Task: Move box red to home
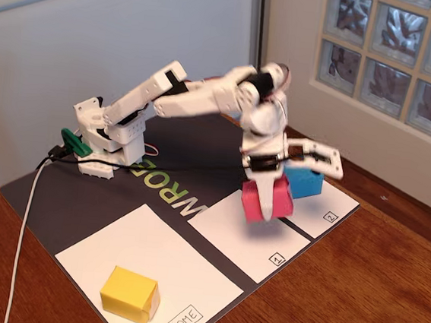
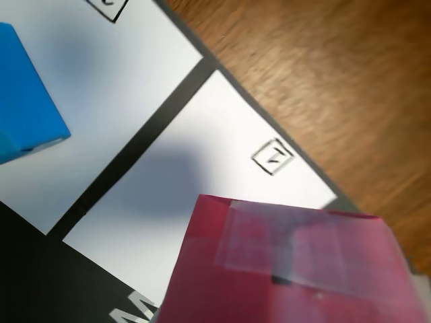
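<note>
Pinching the red box [image 1: 265, 198] above panel 1 [image 1: 248, 237], the tool [image 1: 268, 183] has HOME [image 1: 182, 269] lower-left in the fixed view.

My wrist view cuts the red box [image 2: 289, 269] at the bottom, blue box [image 2: 23, 101] at left; fingertips unseen there.

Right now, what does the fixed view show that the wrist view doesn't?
Only the fixed view shows the arm and its hand closed on the red box, lifted above panel 1, plus the yellow box sitting on the HOME panel.

Only the wrist view shows clear tape on the red box's face.

Both share the red box, the blue box on panel 2, panel 1 and the wooden table.
</note>
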`<action>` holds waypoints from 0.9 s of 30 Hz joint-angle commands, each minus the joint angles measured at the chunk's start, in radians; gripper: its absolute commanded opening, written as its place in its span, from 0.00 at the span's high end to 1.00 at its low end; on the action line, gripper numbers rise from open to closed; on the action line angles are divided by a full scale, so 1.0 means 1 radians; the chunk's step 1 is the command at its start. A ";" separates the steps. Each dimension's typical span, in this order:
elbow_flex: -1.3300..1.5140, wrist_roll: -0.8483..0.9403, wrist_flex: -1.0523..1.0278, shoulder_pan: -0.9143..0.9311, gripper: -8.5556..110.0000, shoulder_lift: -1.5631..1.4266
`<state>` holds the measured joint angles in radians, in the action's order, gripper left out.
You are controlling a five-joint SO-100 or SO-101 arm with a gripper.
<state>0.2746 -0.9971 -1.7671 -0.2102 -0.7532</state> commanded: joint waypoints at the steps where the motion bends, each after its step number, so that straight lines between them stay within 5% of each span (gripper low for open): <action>1: -0.009 0.018 -0.166 0.026 0.89 -0.167; 17: 0.492 0.083 -0.156 0.199 0.89 -0.577; 27: 1.078 0.100 0.135 0.290 0.89 -0.891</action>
<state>1.2563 -0.9097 -1.6812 0.0629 -1.5447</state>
